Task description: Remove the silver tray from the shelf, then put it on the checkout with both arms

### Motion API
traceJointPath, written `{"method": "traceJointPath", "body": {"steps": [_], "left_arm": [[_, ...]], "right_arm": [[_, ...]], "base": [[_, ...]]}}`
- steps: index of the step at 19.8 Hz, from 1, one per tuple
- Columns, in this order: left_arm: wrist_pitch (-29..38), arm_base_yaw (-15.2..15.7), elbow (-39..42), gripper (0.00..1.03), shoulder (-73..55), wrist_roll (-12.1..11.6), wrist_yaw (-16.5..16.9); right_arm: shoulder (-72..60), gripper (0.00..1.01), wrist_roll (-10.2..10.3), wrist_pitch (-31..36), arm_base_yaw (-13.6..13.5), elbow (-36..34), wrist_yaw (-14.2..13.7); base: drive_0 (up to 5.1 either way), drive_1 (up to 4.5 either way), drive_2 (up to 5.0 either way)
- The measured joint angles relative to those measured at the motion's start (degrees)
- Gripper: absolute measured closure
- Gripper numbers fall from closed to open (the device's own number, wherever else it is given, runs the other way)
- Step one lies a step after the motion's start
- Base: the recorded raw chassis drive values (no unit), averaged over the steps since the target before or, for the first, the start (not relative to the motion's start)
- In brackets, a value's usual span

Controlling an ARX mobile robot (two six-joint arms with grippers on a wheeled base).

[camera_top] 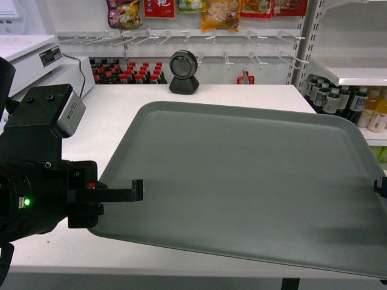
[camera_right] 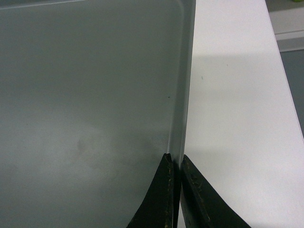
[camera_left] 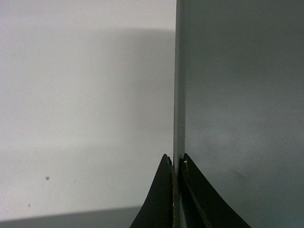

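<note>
- silver tray (camera_top: 242, 175): matte grey-green, smooth, soft sheen only; looks like plastic or coated metal, can't tell which.
- tray rim in the right wrist view (camera_right: 183, 95): slightly brighter satin edge, no scratches visible.
- checkout (camera_top: 115, 118): plain white top, smooth, semi-matt, few small dark specks in the left wrist view (camera_left: 47, 178).
- left gripper (camera_top: 138, 189): black, matt plastic-looking fingers; grey box module (camera_top: 69, 115) looks like brushed metal.
- right gripper (camera_right: 176, 164): black fingers, faintly textured inner edges.
- scanner (camera_top: 184, 72): glossy black plastic.
- shelf (camera_top: 357, 75): glossy white painted metal.
- snack bags (camera_top: 221, 15): shiny crinkled foil/plastic film.
</note>
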State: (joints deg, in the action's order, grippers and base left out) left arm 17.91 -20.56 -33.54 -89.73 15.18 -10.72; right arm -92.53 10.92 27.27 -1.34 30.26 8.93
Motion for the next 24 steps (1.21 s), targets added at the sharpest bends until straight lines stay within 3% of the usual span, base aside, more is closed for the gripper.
{"method": "traceJointPath", "body": {"steps": [12, 15, 16, 17, 18, 20, 24], "left_arm": [[0.1, 0.0, 0.0, 1.0, 0.0, 0.0, 0.0], [-0.1, 0.0, -0.3, 1.0, -0.1, 0.0, 0.2], [-6.7, -1.2, -2.8, 1.0, -0.4, 1.8, -3.9], [-13.3, -2.1, -6.1, 1.0, -1.8, 4.3, -10.2], [-17.4, -1.2, -8.4, 1.0, -2.8, 7.0, -13.5], [-15.1, 1.6, -8.7, 0.99, -3.9, 7.4, -12.2], [-6.8, 8.5, -11.0, 1.0, -11.6, 6.8, -3.7]], "right_arm": [[0.0, 0.98, 0.0, 0.2, 0.0, 0.0, 0.0], [-0.1, 0.98, 0.0, 0.1, 0.2, 0.0, 0.1], [0.0, 0.98, -0.3, 0.7, 0.2, 0.0, 1.0], [-1.4, 0.98, -2.2, 3.3, -0.2, 0.2, 3.4], [-4.3, 0.98, -4.9, 2.6, -1.1, 2.9, 6.8], [-9.7, 0.98, -6.8, 1.7, -2.3, 8.6, 8.2], [-22.7, 0.98, -7.8, 0.7, -3.7, 22.2, 9.9]], "base": [[-0.1, 3.83, -4.0], [0.0, 0.0, 0.0], [0.0, 0.0, 0.0], [0.0, 0.0, 0.0], [0.0, 0.0, 0.0], [0.0, 0.0, 0.0], [0.0, 0.0, 0.0]]}}
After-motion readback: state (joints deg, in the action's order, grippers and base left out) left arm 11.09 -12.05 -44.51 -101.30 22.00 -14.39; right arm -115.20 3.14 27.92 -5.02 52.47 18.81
